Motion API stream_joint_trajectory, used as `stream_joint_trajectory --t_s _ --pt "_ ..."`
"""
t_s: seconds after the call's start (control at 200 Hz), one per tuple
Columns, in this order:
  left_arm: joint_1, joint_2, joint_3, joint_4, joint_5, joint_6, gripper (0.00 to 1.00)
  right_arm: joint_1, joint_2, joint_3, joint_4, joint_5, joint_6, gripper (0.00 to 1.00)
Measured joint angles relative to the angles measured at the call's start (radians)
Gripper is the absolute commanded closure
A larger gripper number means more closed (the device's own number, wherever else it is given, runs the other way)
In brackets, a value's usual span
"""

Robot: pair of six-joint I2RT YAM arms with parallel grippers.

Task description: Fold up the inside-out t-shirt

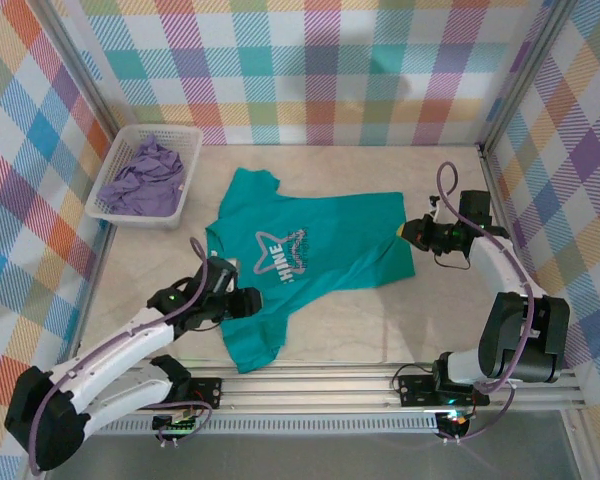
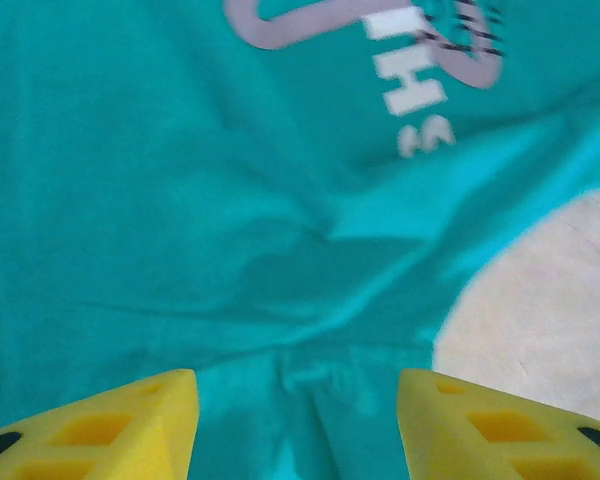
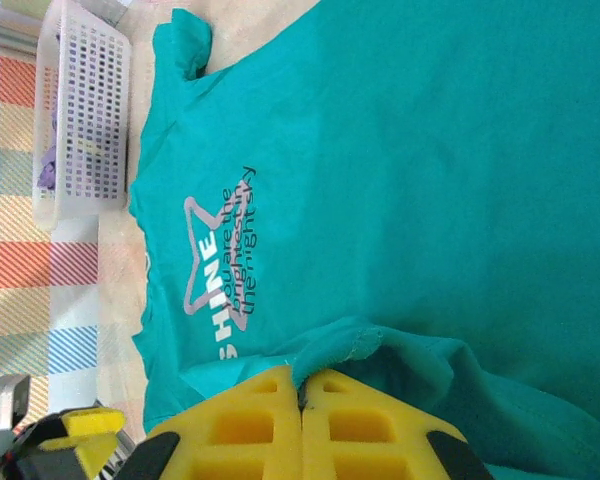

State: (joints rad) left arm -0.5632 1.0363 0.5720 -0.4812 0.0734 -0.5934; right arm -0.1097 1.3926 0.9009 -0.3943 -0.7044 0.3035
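The teal-green t-shirt point(image 1: 320, 250) lies spread flat on the table with its star-and-SHINE print point(image 1: 280, 258) facing up. My left gripper point(image 1: 248, 300) hovers over the shirt's near sleeve area. In the left wrist view its yellow fingers point(image 2: 130, 420) stand apart over rumpled teal fabric point(image 2: 180, 200), with nothing pinched between them. My right gripper point(image 1: 408, 232) is at the shirt's right-hand edge. Its yellow pads point(image 3: 240, 430) are pressed together on a raised fold of the shirt's hem point(image 3: 360, 345).
A white plastic basket point(image 1: 190, 180) at the back left holds a pale lavender garment point(image 1: 145, 175); the basket point(image 3: 80, 110) also appears in the right wrist view. Bare table point(image 1: 380, 330) lies in front of the shirt, and checked walls close in the sides and back.
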Motion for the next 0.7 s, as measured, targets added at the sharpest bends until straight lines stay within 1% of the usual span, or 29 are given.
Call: stream_joint_trajectory --t_s 0.13,0.32,0.49,0.7 --pt "0.092 0.24 0.068 0.104 0.021 0.011 0.45 0.0 0.0 -0.003 0.002 0.014 0.0 1.0" --pt "0.169 0.557 0.292 0.256 0.056 0.05 0.45 0.0 0.0 -0.004 0.004 0.035 0.0 1.0" --pt "0.189 0.774 0.459 0.304 0.076 0.076 0.46 0.0 0.0 -0.004 0.005 0.05 0.0 1.0" --pt "0.189 0.961 0.709 0.291 0.106 0.106 0.46 0.0 0.001 0.0 0.005 0.097 0.001 1.0"
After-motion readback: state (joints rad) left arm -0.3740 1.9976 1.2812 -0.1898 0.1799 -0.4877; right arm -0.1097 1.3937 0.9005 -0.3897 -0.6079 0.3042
